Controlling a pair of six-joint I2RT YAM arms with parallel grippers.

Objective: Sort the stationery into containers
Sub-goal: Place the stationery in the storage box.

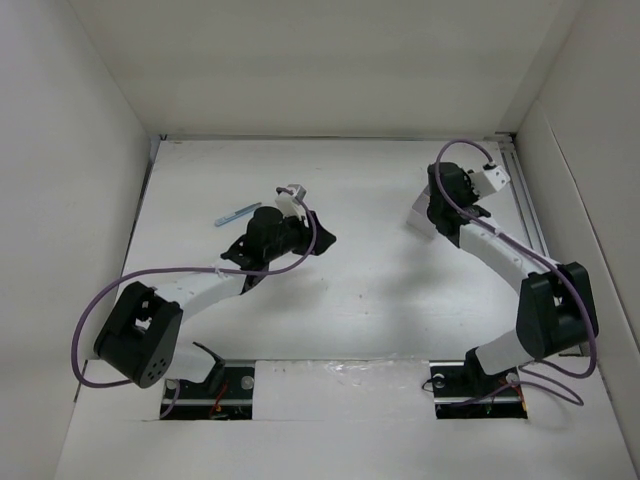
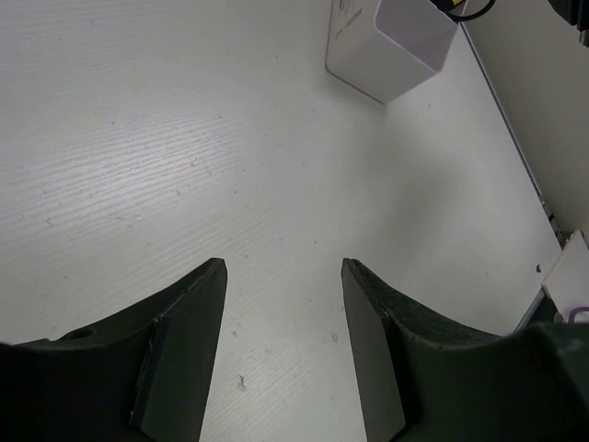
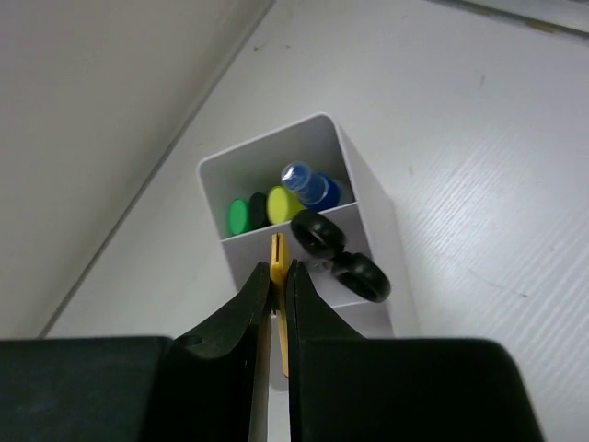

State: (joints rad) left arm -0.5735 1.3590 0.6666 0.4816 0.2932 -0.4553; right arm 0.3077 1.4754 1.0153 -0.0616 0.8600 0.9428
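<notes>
White table [image 1: 380, 300] walled on three sides. At upper right the right gripper [image 3: 279, 273] is clamped on a yellow pen [image 3: 277, 247] at the near compartment of the box [image 3: 373, 216], where scissors [image 3: 340, 253] stand; green, yellow and blue ends fill the far one. Left gripper [image 2: 283, 276], mid-frame, has its fingers apart, empty. A blue pen [image 1: 237, 214] lies upper left

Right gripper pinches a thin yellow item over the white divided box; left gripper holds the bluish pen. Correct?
No: the left gripper is open and empty, per the left wrist view; the bluish pen lies on the table. The right gripper does pinch the thin yellow item over the white divided box.
</notes>
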